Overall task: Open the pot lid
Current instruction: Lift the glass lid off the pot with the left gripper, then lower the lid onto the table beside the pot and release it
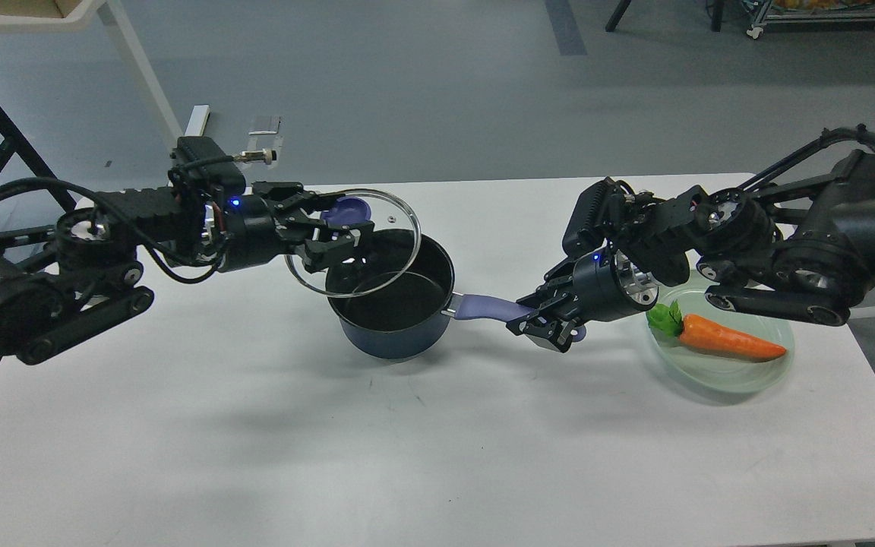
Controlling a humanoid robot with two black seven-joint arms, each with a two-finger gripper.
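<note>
A dark blue pot stands on the white table, its inside open to view. Its purple handle points right. My left gripper is shut on the purple knob of the glass lid. It holds the lid tilted, above and to the left of the pot, overlapping the pot's left rim in this view. My right gripper is shut on the far end of the pot handle.
A pale green plate with a toy carrot sits at the right, beside my right arm. A white table leg and a dark frame stand on the floor behind at the left.
</note>
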